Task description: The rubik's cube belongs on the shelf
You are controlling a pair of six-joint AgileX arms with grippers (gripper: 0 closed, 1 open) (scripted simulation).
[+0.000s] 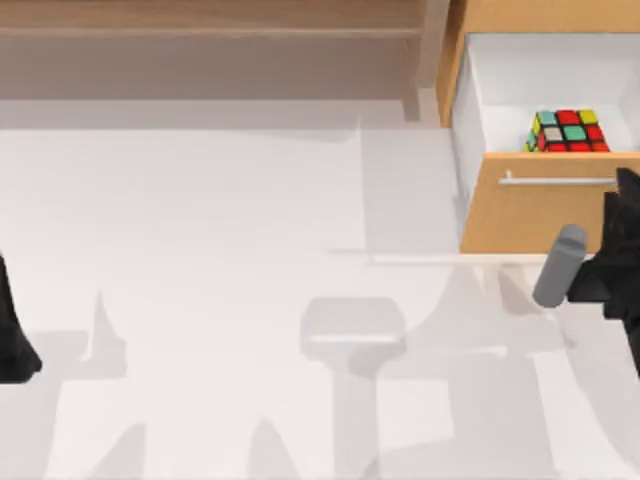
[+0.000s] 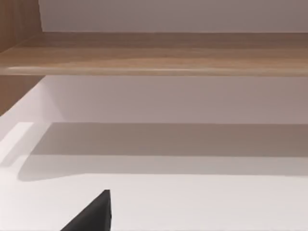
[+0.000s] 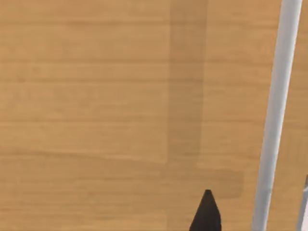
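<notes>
The shelf [image 1: 210,30] is running along the worktop's [image 1: 200,300] far edge, waiting bare. The drawer [image 1: 540,210] is standing open with the rubik's cube [image 1: 568,131] sitting inside. The right pincer [image 1: 625,240] is hovering by the handle [image 1: 558,180], fingers probably hidden; it should be lifting clear, then dropping straight over the cube.

Rubik's cube [image 1: 568,131] in open drawer [image 1: 545,80]; shelf [image 1: 210,20] apparently bare.

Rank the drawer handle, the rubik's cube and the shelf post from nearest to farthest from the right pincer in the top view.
1. Drawer handle, right by the right pincer.
2. Rubik's cube, inside the open drawer behind it.
3. Shelf post, farther back and left.
</notes>
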